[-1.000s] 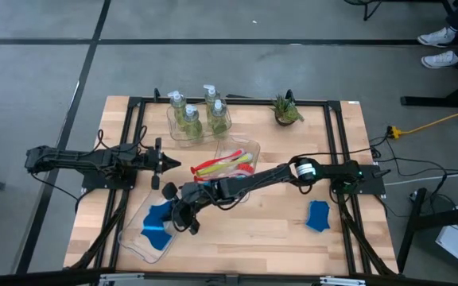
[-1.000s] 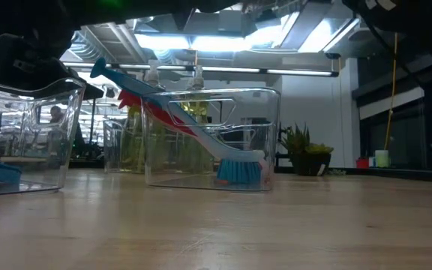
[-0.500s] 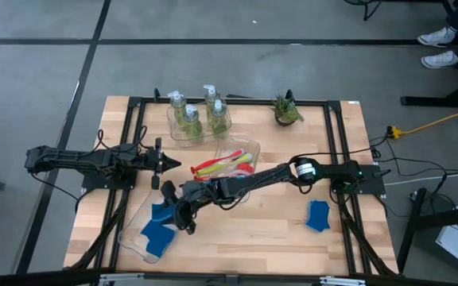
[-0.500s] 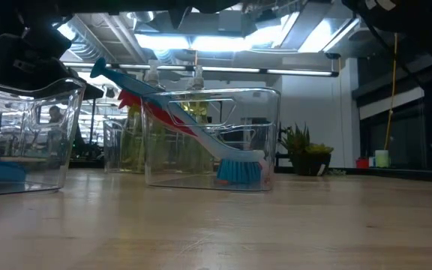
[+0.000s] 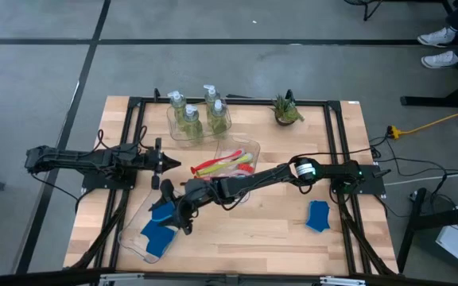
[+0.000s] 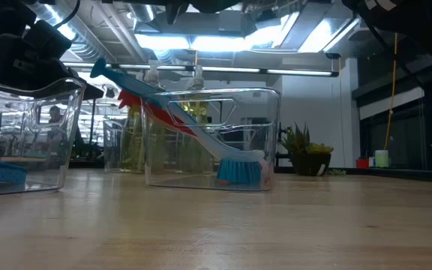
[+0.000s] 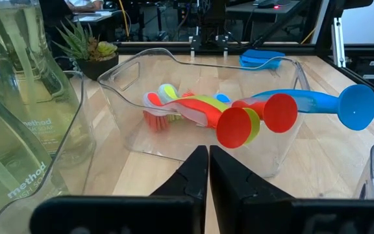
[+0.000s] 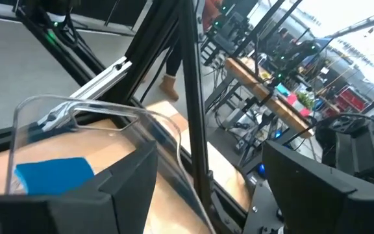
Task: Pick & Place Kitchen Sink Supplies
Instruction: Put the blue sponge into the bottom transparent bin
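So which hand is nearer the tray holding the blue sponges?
The right hand: it hangs open over the sponge tray. The left hand sits shut farther back, beside the brush tray.

table [image 5: 245, 226]: pale matt wood | trays [image 6: 212, 135]: clear glossy plastic

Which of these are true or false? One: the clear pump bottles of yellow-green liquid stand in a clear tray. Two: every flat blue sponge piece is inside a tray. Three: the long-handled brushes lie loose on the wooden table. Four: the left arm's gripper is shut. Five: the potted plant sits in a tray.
1. True: the clear pump bottles of yellow-green liquid stand in a clear tray.
2. False: one flat blue sponge piece lies on the bare wooden table.
3. False: the long-handled brushes lie in their own clear tray.
4. True: the left gripper is shut.
5. False: the small green potted plant stands directly on the table.
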Controlling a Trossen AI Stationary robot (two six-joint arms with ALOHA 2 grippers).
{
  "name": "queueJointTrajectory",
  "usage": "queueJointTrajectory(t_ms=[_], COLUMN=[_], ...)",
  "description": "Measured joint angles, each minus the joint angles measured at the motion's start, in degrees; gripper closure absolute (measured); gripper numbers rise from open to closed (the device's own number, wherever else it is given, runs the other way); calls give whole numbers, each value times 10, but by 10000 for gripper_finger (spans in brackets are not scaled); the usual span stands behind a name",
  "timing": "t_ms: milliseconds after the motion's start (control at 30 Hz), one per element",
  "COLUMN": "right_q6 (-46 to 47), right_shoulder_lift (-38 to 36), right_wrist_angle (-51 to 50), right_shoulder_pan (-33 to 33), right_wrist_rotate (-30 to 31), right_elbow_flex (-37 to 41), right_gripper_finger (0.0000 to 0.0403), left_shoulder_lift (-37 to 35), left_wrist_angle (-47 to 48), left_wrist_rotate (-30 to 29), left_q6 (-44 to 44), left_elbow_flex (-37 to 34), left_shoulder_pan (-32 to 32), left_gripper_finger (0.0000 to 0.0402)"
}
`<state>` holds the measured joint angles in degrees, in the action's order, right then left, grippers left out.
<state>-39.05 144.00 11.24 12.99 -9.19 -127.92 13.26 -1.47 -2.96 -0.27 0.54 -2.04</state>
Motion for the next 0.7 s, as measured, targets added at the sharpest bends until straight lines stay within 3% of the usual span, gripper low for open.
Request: queueJointTrajectory(t_ms=[233,500,600,700], right_q6=[4,74,95,134], right_shoulder_lift=[0,0,-9,-15], right_wrist_angle=[10,3,-41,-143], right_shoulder_pan=[0,2,2,2], right_wrist_rotate=[0,-31,-28,-46], right_elbow_flex=[0,0,-7,-62], right_gripper_finger=[130,130,130,130], left_shoulder_lift=[0,0,0,0], left_wrist_angle=[0,0,0,0], left_wrist_rotate=[0,0,0,0], left_q6=[0,0,0,0], left_elbow_flex=[0,0,0,0], left_shoulder_pan=[0,0,0,0], left_gripper_finger=[390,393,393,391])
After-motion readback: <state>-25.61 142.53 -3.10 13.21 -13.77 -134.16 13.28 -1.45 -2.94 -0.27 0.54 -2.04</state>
